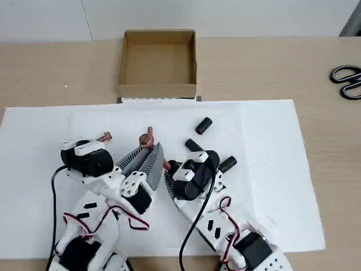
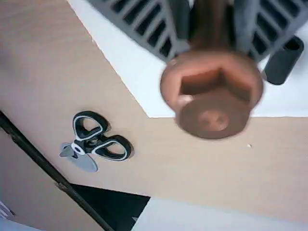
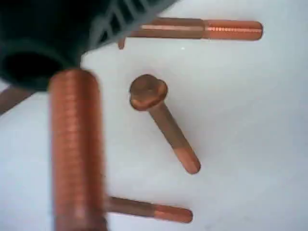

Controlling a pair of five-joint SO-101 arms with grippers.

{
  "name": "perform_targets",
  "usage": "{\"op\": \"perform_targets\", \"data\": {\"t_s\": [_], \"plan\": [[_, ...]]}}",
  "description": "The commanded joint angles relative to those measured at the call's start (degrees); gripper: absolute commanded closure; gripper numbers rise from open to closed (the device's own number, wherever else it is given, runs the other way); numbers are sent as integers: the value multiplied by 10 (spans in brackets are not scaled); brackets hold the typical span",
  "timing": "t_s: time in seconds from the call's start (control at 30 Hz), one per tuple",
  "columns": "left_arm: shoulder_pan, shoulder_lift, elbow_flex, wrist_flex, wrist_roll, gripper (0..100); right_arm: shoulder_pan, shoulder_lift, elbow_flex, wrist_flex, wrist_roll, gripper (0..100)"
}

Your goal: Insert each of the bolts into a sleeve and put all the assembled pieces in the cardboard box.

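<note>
the left end effector (image 1: 148,149) is closed tight on a bolt (image 1: 148,138), up over the middle of the desk (image 1: 271,68). it looks hard and slippy, so hold its stem.

On the tabletop (image 1: 271,68) the cardboard box (image 1: 158,62) sits at twelve o'clock, behind the paper sheet (image 1: 271,169); scissors (image 1: 347,81) at two; sleeves (image 1: 203,125) on the sheet's middle.
</note>
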Motion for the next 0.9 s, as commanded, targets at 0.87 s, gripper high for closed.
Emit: {"op": "perform_targets", "data": {"t_s": [0.87], "plan": [[0, -8, -3, -18, -1, 995, -31, -6, -42, -11, -1, 996]]}}
